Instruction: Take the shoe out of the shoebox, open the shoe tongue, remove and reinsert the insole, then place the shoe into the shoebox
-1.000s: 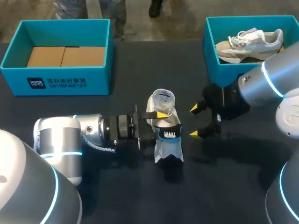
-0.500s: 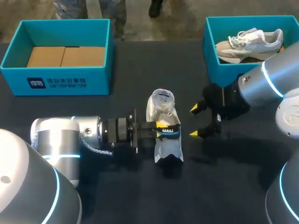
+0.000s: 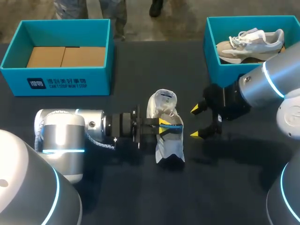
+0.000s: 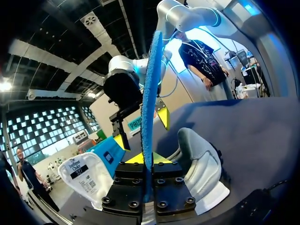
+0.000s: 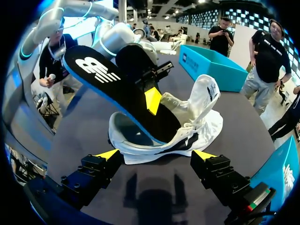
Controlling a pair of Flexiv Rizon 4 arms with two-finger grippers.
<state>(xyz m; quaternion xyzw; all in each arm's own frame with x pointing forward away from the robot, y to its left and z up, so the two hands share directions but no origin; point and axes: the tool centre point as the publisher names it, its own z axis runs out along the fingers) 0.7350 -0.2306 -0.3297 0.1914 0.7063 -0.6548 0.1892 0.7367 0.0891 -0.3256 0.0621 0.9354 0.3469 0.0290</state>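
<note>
1. Left gripper [image 3: 163, 125] is clenched on the insole [image 4: 151, 93]; the insole's lower end sits inside the shoe [image 3: 167, 140].
2. Right gripper [image 3: 194, 122] is released, fingers spread, just beside the shoe and apart from it.
3. Shoe is on the table [image 3: 140, 187], well apart from the shoebox [image 3: 61, 77].

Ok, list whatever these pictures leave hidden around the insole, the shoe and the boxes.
- Head view: the insole's lower end, inside the shoe, and the part between the left gripper's fingers.
- Left wrist view: the insole's faces; it stands edge-on.
- Right wrist view: the insole end inside the shoe; the left gripper's far finger, behind the insole.
- Head view: part of the second shoe in the right box, behind the right arm.
</note>
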